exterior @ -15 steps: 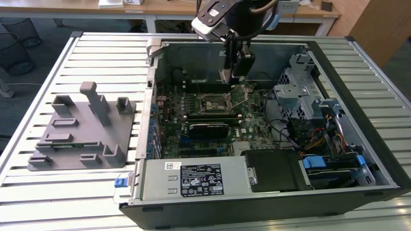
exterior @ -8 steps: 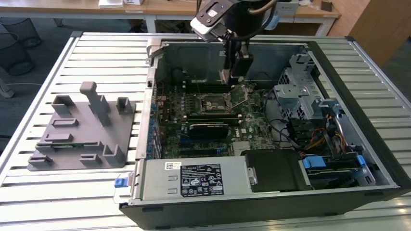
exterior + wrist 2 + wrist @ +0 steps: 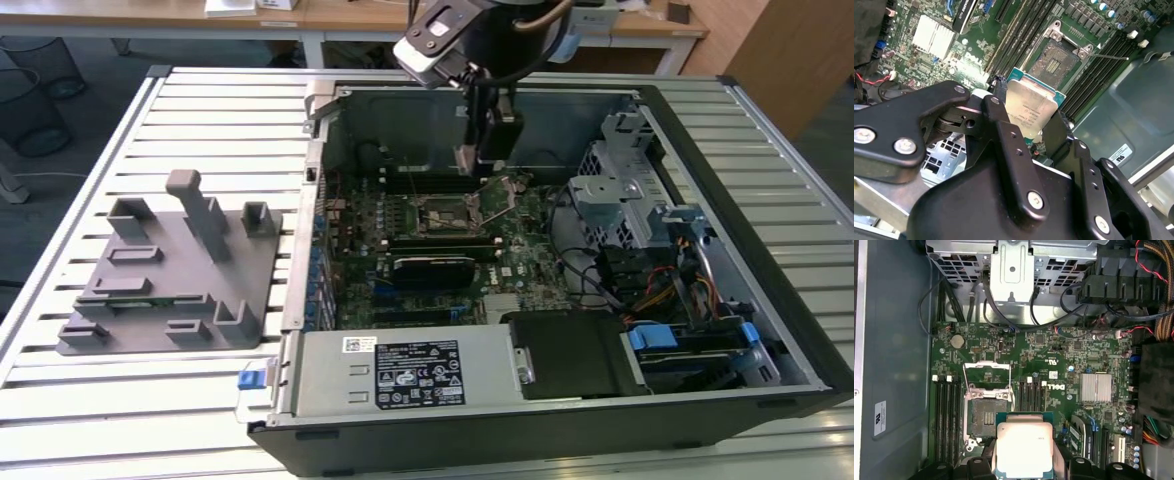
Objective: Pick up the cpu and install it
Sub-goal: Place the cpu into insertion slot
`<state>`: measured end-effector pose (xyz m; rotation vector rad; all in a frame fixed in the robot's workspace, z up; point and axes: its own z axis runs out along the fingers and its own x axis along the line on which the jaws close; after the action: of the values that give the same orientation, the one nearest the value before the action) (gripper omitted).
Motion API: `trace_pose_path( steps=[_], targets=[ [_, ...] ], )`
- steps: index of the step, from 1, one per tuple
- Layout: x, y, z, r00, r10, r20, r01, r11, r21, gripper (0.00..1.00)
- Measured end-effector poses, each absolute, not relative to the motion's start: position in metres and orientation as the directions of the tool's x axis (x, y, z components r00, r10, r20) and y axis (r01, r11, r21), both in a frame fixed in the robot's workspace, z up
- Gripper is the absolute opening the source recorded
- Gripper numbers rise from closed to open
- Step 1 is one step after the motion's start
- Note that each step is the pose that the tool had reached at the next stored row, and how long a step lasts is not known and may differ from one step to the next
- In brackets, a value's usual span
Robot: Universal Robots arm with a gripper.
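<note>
Seemingly well clear above open socket (image 3: 986,412), claw (image 3: 1026,109) clamped on opposite cpu (image 3: 1024,447) edges.

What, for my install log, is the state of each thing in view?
gripper: shut on the cpu.
cpu: held above the motherboard, not seated.
socket: frame open, empty.
computer case: lying on its side, side panel off.
</note>
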<state>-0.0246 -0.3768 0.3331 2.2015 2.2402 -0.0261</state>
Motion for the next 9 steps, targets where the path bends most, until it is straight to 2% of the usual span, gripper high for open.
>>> trace_pose_path(
  steps=[9],
  targets=[
    [-0.0265, -0.3759, 0.3304, -0.006, 1.0, -0.012, 1.0, 0.006, -0.011, 0.53]
  ],
)
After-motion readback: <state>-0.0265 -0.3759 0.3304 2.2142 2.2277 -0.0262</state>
